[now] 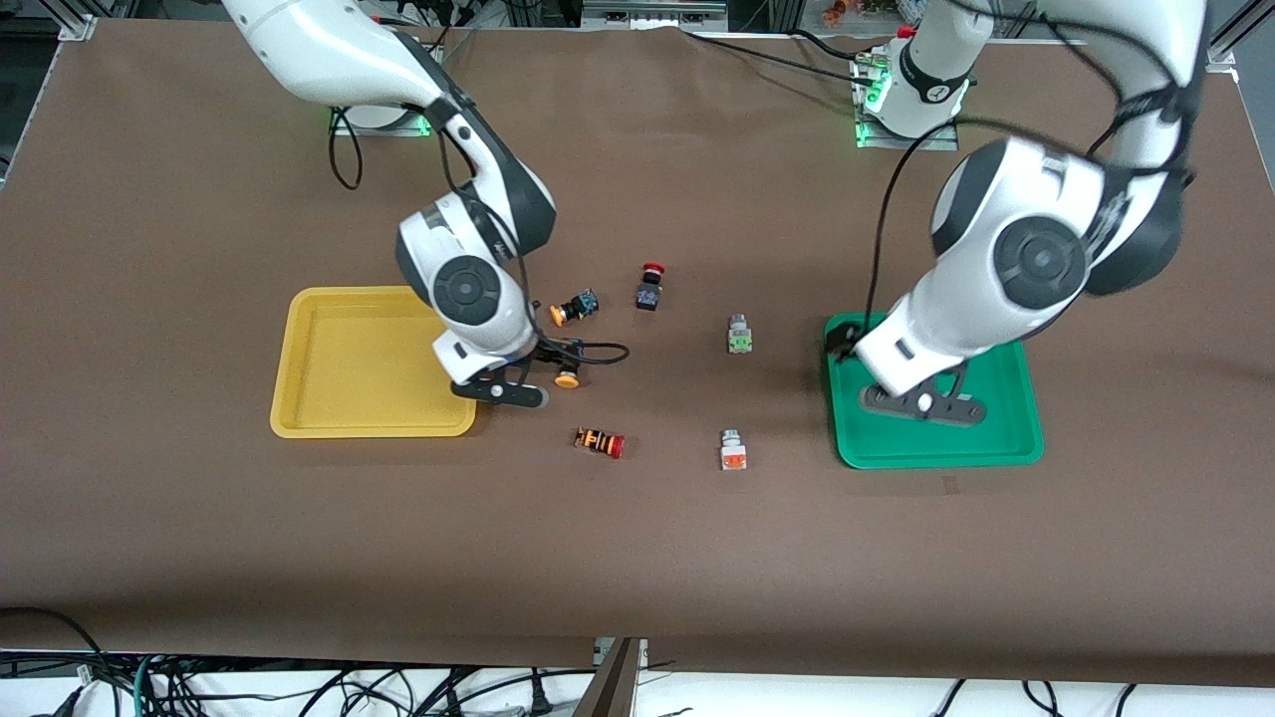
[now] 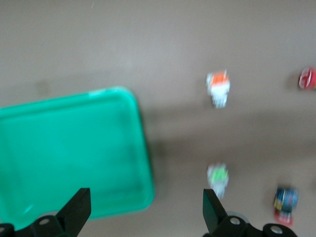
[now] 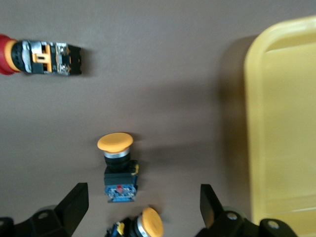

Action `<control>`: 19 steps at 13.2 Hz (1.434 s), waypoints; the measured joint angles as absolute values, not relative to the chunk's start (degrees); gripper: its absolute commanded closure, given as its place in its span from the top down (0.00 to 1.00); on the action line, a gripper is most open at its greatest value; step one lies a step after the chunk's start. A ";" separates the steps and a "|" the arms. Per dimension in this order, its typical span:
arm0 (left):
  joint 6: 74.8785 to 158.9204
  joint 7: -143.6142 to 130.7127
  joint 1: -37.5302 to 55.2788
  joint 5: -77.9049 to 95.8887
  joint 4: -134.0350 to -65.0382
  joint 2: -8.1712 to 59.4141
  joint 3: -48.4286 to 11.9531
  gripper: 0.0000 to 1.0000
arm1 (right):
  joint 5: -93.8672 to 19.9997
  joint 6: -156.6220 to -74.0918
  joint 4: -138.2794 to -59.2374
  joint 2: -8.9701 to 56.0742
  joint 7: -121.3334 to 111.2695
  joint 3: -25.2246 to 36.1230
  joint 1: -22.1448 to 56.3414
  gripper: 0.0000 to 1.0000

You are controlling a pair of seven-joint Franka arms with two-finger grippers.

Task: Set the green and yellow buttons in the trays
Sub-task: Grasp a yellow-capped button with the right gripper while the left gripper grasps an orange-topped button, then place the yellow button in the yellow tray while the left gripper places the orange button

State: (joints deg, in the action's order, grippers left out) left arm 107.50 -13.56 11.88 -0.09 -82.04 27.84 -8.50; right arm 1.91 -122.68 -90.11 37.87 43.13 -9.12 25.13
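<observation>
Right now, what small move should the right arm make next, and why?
Probably lower the right gripper straight down onto the yellow-capped button and close. Its fingers are open with that button lying between them on the table, and the yellow tray beside it holds no button. The left gripper hangs open over the green tray.

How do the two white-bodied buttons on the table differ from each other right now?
The green-faced button has a green face; the orange-faced button has an orange one. The green-faced one lies farther from the front camera, level with the green tray's upper edge; the orange-faced one lies nearer, level with that tray's lower rim. Both have white-grey square bodies, lie on the bare table between the trays, and are untouched by either gripper.
</observation>
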 measured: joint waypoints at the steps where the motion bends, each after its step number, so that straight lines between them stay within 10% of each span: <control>1: 112.30 -14.13 12.04 -0.09 -80.84 30.60 -8.49 1.00 | 1.90 -124.14 -90.11 39.04 43.94 -9.14 25.53 1.00; 5: 128.30 -17.98 15.64 -0.17 -79.88 38.32 -8.43 1.00 | 1.91 -128.77 -90.07 42.25 45.98 -9.24 26.98 0.98; 6: 131.45 -19.95 16.84 -0.89 -79.87 39.68 -8.34 1.00 | 1.91 -129.66 -90.07 42.85 46.43 -9.25 27.44 0.39; 7: 133.32 -21.90 17.75 -2.88 -79.87 40.84 -8.33 1.00 | 1.92 -130.43 -90.07 43.36 46.73 -9.25 27.79 0.09; 8: 134.37 -23.98 18.67 -5.46 -79.87 41.88 -8.31 1.00 | 1.92 -130.96 -90.07 43.77 46.80 -9.25 27.99 0.00; 17: 141.14 -34.80 22.74 -13.71 -79.94 50.17 -7.90 0.98 | 2.09 -121.87 -86.65 40.53 36.25 -8.13 24.74 0.00; 19: 142.91 -34.80 22.75 -13.71 -79.95 51.88 -7.87 0.34 | 2.09 -114.11 -86.45 37.00 25.11 -6.54 19.92 0.00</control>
